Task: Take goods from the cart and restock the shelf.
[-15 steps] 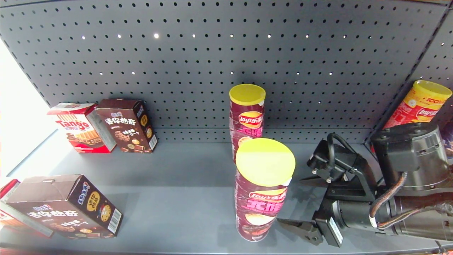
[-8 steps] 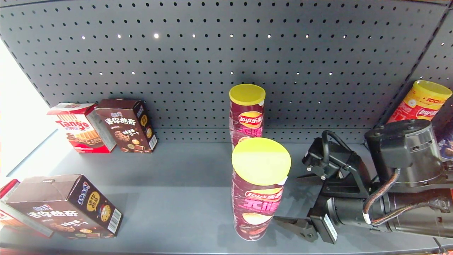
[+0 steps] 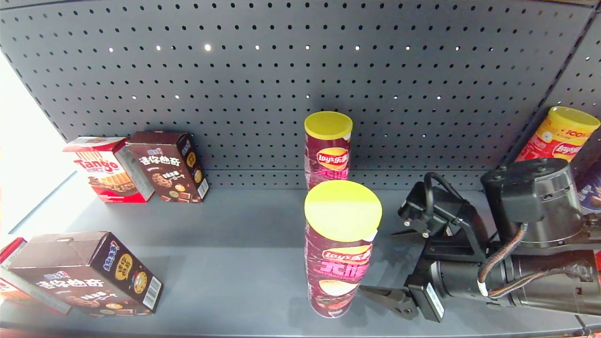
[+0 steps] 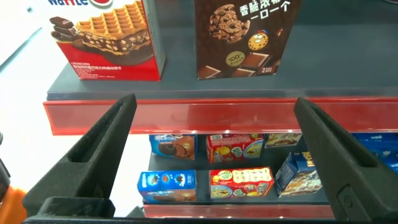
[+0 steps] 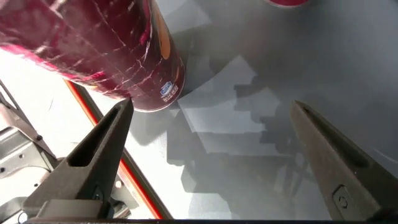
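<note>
Shelf: a grey board [image 3: 225, 244] with a perforated back panel [image 3: 281, 84] holds the goods.
Right gripper: it [image 3: 378, 263] lies low over the board at the right. Its fingers are spread wide with nothing between them. In the right wrist view [image 5: 211, 106] bare shelf shows in the gap.
Left gripper: it [image 4: 214, 102] is spread wide and empty. It faces a shelf's red front edge [image 4: 205, 115].
Front chip can: this maroon can [image 3: 340, 253] with a yellow lid stands upright near the front edge of the board, just left of the right gripper. In the right wrist view [image 5: 93, 50] its base sits just beside one fingertip. Whether they touch cannot be told.
Rear chip can: a matching can [image 3: 327, 150] stands upright against the back panel, directly behind the front chip can.
Front cookie box: a brown carton [image 3: 84, 272] stands at the front left corner.
Back boxes: a red wafer box [image 3: 105, 169] and a brown cookie box [image 3: 171, 166] stand side by side at the back left. Two such boxes also show on the shelf before the left gripper.
Yellow-red can: it [image 3: 558, 138] stands at the far right, behind the right arm.
</note>
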Robot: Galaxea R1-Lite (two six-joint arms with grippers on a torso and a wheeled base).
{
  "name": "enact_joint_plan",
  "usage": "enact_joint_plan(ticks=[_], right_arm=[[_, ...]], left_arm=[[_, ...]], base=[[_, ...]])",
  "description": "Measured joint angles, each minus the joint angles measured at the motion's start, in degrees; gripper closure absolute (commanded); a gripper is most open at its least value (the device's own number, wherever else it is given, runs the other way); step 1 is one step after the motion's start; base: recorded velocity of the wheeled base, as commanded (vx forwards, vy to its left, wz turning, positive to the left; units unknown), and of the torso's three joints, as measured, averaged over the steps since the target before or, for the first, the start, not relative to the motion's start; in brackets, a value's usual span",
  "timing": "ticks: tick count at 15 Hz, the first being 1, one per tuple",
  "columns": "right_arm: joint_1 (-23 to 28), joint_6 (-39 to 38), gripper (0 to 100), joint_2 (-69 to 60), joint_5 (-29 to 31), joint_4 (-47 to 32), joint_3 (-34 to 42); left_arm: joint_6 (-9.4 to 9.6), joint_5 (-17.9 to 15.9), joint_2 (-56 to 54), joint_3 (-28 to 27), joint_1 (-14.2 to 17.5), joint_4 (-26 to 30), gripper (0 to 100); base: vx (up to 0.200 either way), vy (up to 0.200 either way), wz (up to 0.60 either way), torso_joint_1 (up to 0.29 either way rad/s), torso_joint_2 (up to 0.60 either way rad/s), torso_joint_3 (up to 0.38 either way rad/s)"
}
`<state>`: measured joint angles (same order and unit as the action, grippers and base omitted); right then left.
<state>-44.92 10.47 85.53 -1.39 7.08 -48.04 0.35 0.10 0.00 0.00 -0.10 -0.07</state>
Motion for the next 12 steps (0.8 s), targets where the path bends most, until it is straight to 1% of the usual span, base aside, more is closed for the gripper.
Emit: enact_joint_plan(ticks=[3,6,8,12], right_arm=[[1.62,-0.11,0,-2.82,0.02,0.13,1.05],[3.56,-0.11,0,-9.07,-0.20,0.13,3.93],[4.02,0.01,0,-14.99,-0.49,0.11,7.84],[1.87,0.17,0,-30.93,-0.30,0.16,21.03]], left_arm=[[0.02,0.04,0.00,0.00,0.00,0.00,0],[0.18,0.00,0.00,0.00,0.00,0.00,0],[0.33,-0.12,0.00,0.00,0.00,0.00,0],[0.38,-0.21,0.00,0.00,0.00,0.00,0]], base=[[0.000,0.000,0.00,0.000,0.00,0.000],[0.000,0.000,0.00,0.000,0.00,0.000],[0.000,0.000,0.00,0.000,0.00,0.000],[0.000,0.000,0.00,0.000,0.00,0.000]])
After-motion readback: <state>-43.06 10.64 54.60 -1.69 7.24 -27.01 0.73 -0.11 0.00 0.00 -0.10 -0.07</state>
